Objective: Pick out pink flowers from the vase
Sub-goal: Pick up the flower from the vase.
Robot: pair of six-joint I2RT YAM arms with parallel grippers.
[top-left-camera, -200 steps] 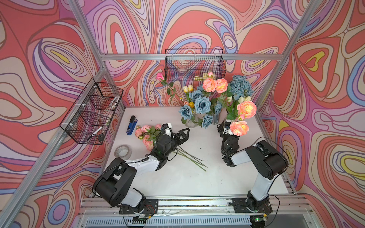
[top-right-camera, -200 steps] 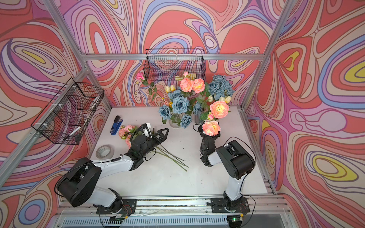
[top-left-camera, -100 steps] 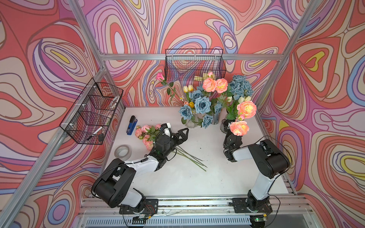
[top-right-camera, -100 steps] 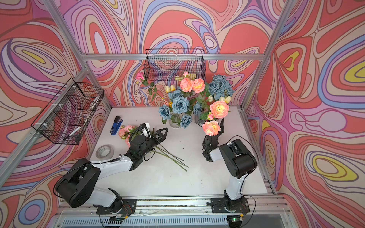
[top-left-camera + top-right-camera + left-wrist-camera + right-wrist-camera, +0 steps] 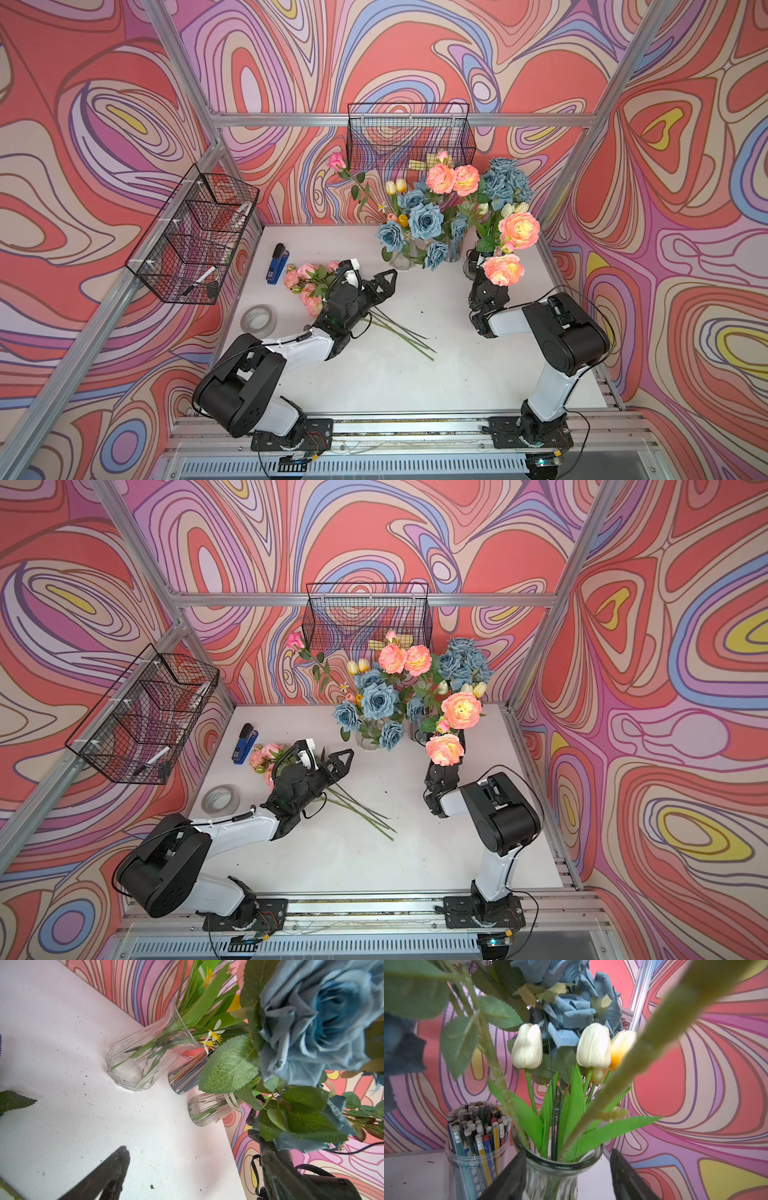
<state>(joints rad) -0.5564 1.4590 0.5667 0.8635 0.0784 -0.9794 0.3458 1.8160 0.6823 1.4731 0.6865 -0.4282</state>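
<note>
Reaching step, by the look: right gripper (image 5: 568,1153), jaws apart, flanking the neck of the ribbed clear glass vase (image 5: 550,1180), nothing clamped. Peach-pink peony blooms (image 5: 518,227) lean out above that vase. More pink blooms (image 5: 307,286) lie well away from it, near the left gripper (image 5: 383,286), spread wide and empty. Take only the thick green stem (image 5: 612,1088) just above the vase's rim, clear of the white tulips (image 5: 527,1046).

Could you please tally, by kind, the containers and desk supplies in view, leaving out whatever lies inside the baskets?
Wire baskets: 2
Glass vases: 2
Pencil jar: 1
Blue stapler: 1
Tape roll: 1
Total: 7
</note>
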